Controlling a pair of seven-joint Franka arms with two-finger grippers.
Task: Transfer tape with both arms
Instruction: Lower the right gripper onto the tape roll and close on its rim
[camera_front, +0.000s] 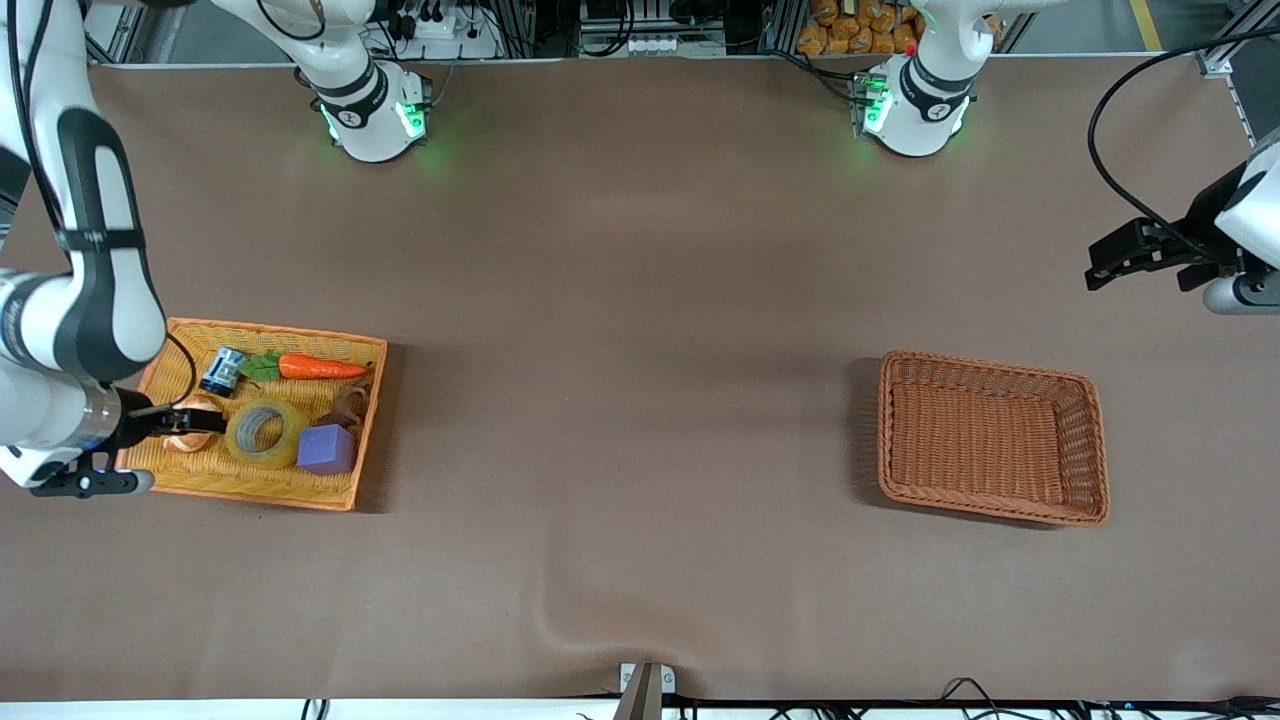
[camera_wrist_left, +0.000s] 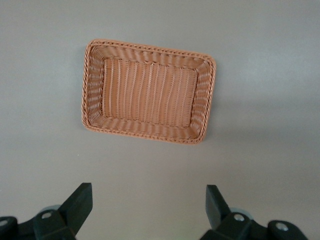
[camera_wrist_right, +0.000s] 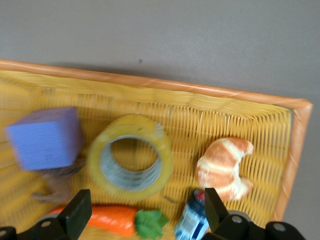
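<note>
Front view: I log the tape (camera_front: 266, 432) lying flat in the yellow tray (camera_front: 262, 496), which sits near the table (camera_front: 640, 330) edge at the right arm's end. In the tray with it: a purple cube (camera_front: 326, 449) touching it, a carrot (camera_front: 318, 367), a can (camera_front: 224, 370) and a croissant (camera_front: 188, 424). The right gripper (camera_front: 198, 418) hangs low over the tray, over the croissant and just beside the tape, grasping nothing. The left gripper (camera_front: 1105, 262) waits over the table edge at the left arm's end. The brown basket (camera_front: 994, 437) stands empty near that end.

Left wrist view: I see its fingers (camera_wrist_left: 80, 200) spread wide, released, with only the basket (camera_wrist_left: 148, 91) and bare table below.

Right wrist view: the fingers (camera_wrist_right: 77, 214) stand apart with nothing between them. The tape (camera_wrist_right: 131, 155) is a yellowish translucent ring with a grey core, hole upward, between the cube (camera_wrist_right: 44, 136) and the croissant (camera_wrist_right: 225, 167).

Step, as I judge it: the approach before the first pick. Next I would centre the right gripper on the ring's wall, one finger in the hole, and keep clear of the cube.
</note>
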